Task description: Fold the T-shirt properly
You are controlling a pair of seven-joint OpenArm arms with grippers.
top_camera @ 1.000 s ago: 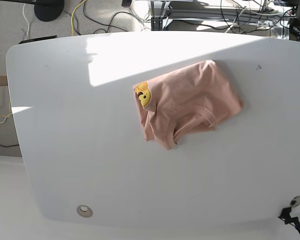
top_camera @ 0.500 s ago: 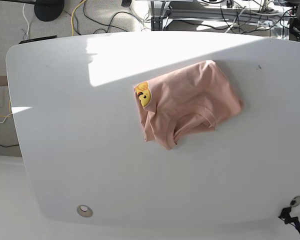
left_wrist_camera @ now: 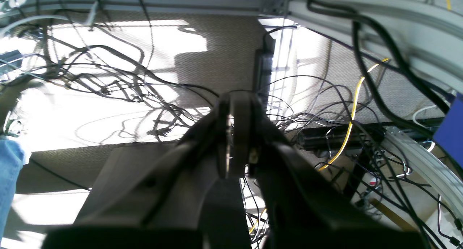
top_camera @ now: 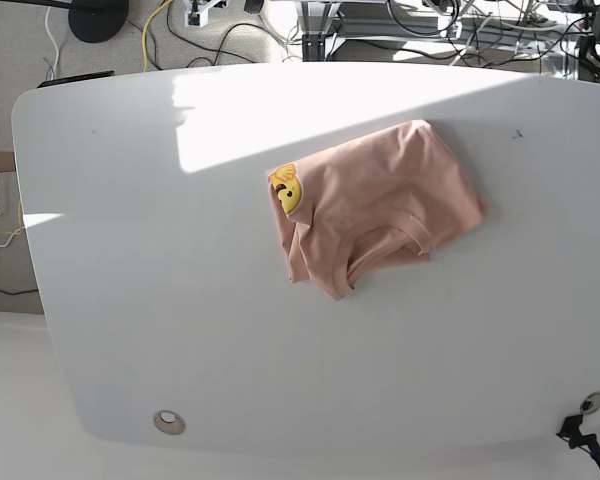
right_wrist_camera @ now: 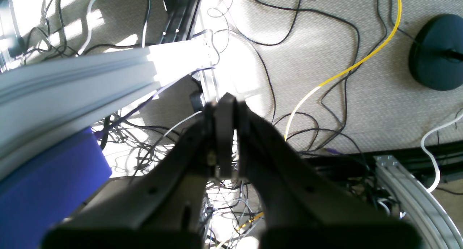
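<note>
We judge the folding not yet done: the T-shirt (top_camera: 375, 205) lies in a compact, somewhat rumpled bundle near the middle of the white tabletop (top_camera: 160, 300), a bit of yellow print (top_camera: 286, 187) peeking out at its left edge. What is left is to spread out and fold the shirt, and that calls for bringing an arm back over the tabletop and opening before touching cloth. Our left end effector (left_wrist_camera: 235, 133) has its jaws pressed together, holding nothing, and looks at cables (left_wrist_camera: 108, 79) on the floor. Our right end effector (right_wrist_camera: 222, 133) is likewise closed and empty, above carpet. Both are well apart from the shirt.
</note>
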